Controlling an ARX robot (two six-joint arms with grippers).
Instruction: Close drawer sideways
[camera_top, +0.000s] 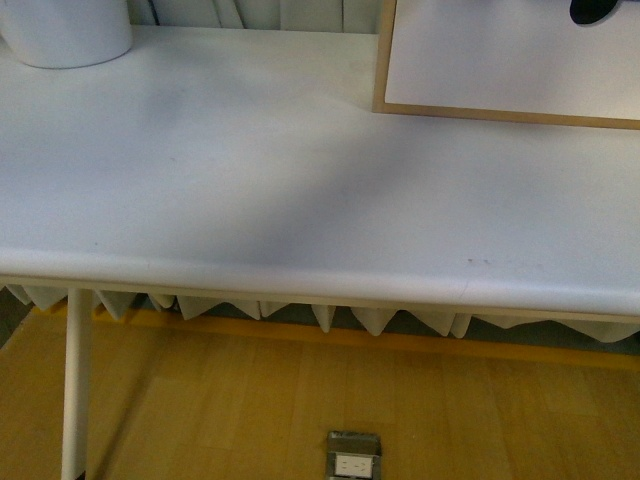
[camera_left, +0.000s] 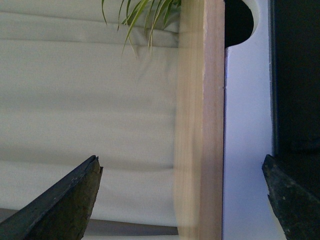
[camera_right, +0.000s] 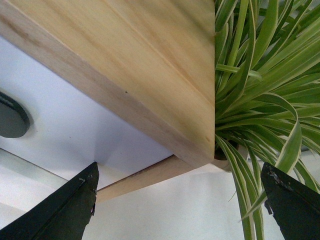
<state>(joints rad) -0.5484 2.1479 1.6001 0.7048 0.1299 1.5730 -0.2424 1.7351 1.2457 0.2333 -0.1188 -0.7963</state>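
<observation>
In the left wrist view, the drawer (camera_left: 248, 130) shows as a white front with a half-round dark notch (camera_left: 239, 20) in its edge and a long black bar handle (camera_left: 296, 80) alongside. A light-wood frame (camera_left: 200, 120) borders it. My left gripper (camera_left: 181, 165) is open and empty, its fingers straddling the frame edge and the white front without touching them. My right gripper (camera_right: 180, 167) is open and empty beside a wooden corner of the cabinet (camera_right: 150, 65), where a white front (camera_right: 75, 125) with the rounded end of a dark handle shows. No arm shows in the front view.
The front view shows a white table (camera_top: 250, 170) with the wood-framed white cabinet front (camera_top: 500, 60) at the back right and a white pot (camera_top: 65, 30) at the back left. A striped green plant (camera_right: 260, 75) stands right next to the cabinet. A pale curtain (camera_left: 85, 100) hangs behind.
</observation>
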